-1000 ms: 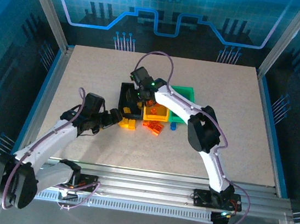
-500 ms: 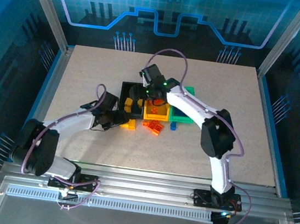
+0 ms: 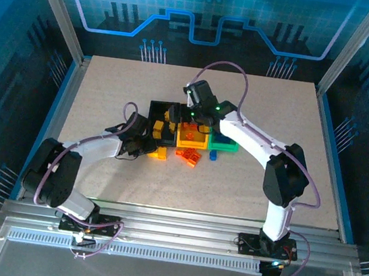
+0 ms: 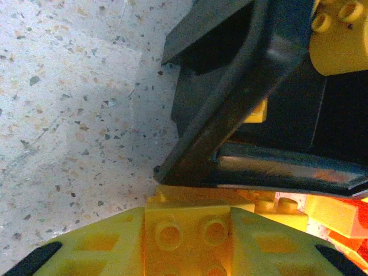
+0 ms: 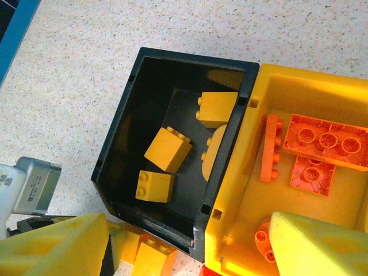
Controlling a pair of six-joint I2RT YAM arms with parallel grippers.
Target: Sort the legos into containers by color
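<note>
A speckled beige table (image 3: pixel 109 87) lies inside a booth with blue-lit walls (image 3: pixel 207 18) printed with circuit lines and framed by aluminium posts (image 3: pixel 58 9). A grooved metal rail (image 3: pixel 178 236) runs along the 6 o'clock edge, under the arm bases.

Just toward 12 o'clock from the table's middle stand three joined bins in a row. The black bin (image 5: pixel 115 144) is at 9 o'clock, the yellow bin (image 5: pixel 299 77) in the middle and the green bin (image 3: pixel 224 144) at 3 o'clock. The black bin holds four yellow pieces (image 5: pixel 168 148), one of them rounded. The yellow bin holds orange-red bricks (image 5: pixel 328 138). At 6 o'clock of the bins, close against them, lie a loose orange-red heap (image 3: pixel 187 155) and one blue brick (image 3: pixel 213 156).

The left gripper (image 4: pixel 187 221) sits beside the black bin's 6 o'clock wall, its jaws clamped on a yellow brick (image 4: pixel 172 236) with studs facing the wrist camera. The right gripper (image 5: pixel 190 227) hangs above the wall shared by the black and yellow bins, jaws wide apart with nothing between them.

The right arm (image 3: pixel 252 137) crosses the green bin and covers most of it, so its contents cannot be told. In the left wrist view the black bin's wall looms close and blurred, and the frame edge cuts off the held brick's lower part. The yellow and orange pieces at that view's 4 o'clock corner are too blurred to count.
</note>
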